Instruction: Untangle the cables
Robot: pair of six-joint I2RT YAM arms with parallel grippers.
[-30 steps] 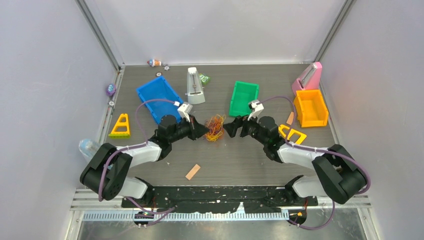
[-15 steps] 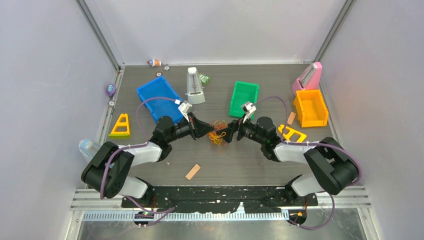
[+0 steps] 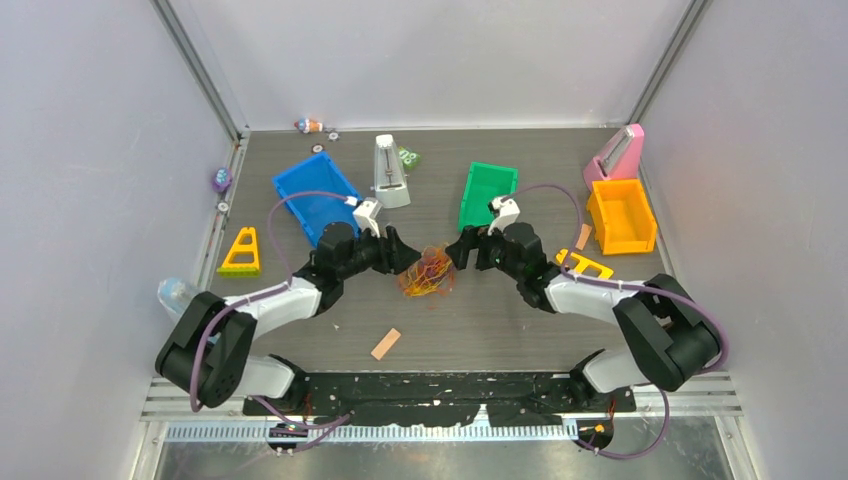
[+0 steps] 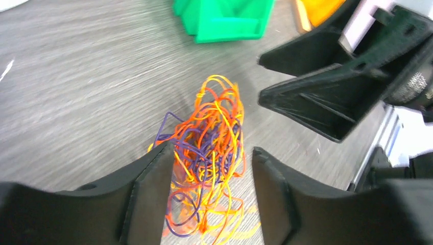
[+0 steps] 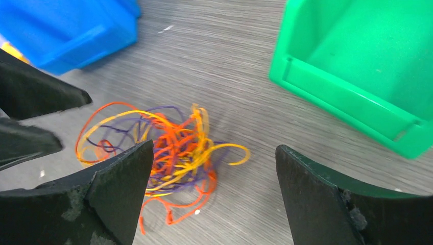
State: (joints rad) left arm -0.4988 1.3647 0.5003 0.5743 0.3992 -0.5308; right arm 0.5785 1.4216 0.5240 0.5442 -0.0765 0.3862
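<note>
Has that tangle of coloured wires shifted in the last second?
Yes. The cables slid slightly toward the tan stick, away from the green bin.

The green box [image 5: 357,66] runs off the edge; the blue box [image 5: 66,30] is blurry; from above the cables [image 3: 425,272] look too tiny to tell apart.

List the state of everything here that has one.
cables, tangled in one heap on the table, not gripped.
left gripper, open, heap partly between its jaws.
right gripper, open wide, empty.
green bin, upright, nothing visible inside.
</note>
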